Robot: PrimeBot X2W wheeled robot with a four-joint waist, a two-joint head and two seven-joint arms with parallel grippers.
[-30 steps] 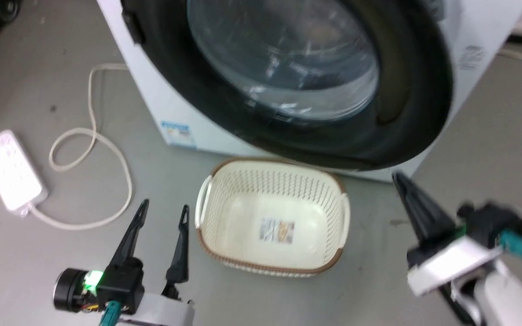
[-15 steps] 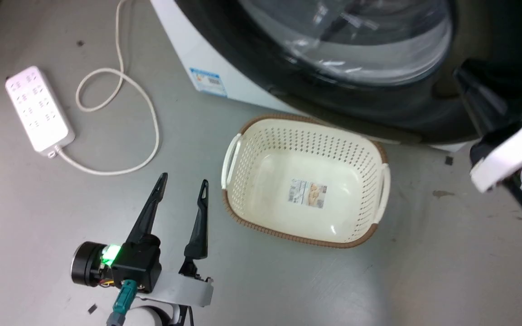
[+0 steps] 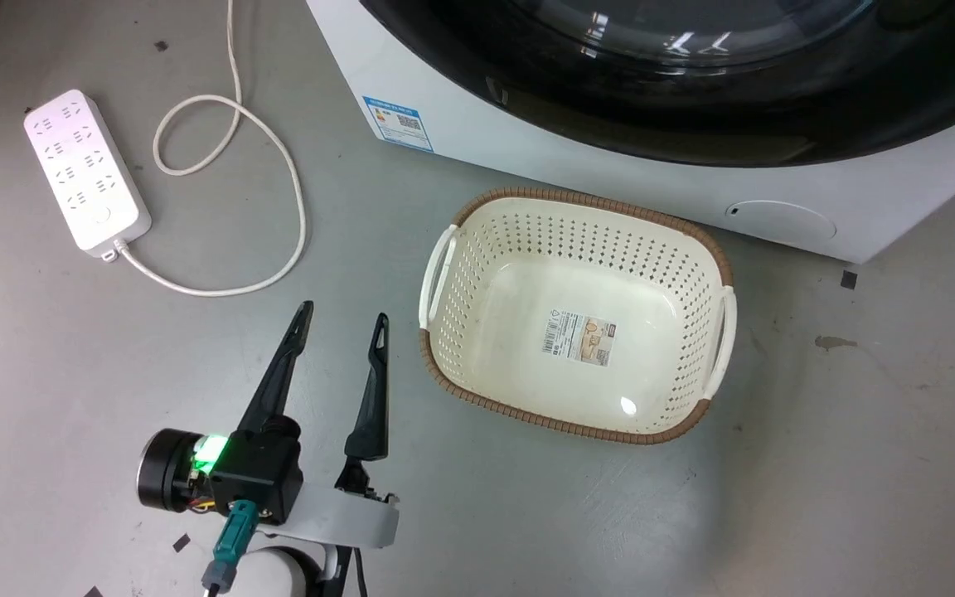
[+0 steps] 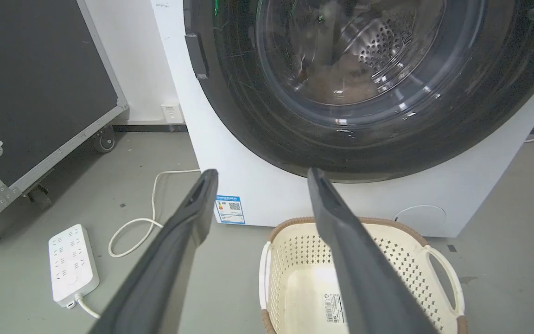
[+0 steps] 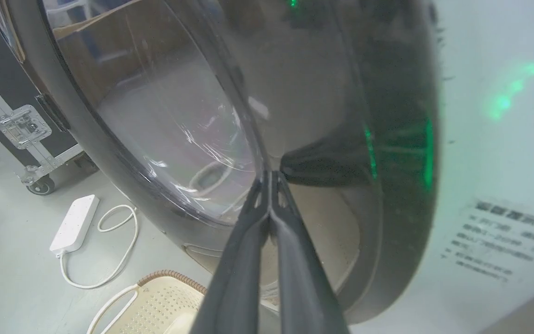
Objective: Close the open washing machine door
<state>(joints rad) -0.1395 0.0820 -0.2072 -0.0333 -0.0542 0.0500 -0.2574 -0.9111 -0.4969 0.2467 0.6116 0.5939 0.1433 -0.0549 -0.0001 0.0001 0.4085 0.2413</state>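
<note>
My right gripper (image 5: 270, 178) has its two fingers pressed together with nothing between them. The tips sit right at the washing machine door (image 5: 387, 139), where the clear bowl gives way to the glossy black rim, though I can't quite tell whether they touch the surface. The door lies straight ahead of those tips, on the far side, so any push from here goes away from me and into the washing machine (image 3: 527, 157). In the left wrist view the rim looks flat against the white front. I take the dark block on its left edge for the hinge, which would put my right arm at the free edge — the nearer arm by far. Latched or not, I cannot say. My left gripper (image 3: 341, 319) hangs low over the floor with its fingers spread wide and empty, just left of the basket (image 3: 577, 199) and well apart from the door.
</note>
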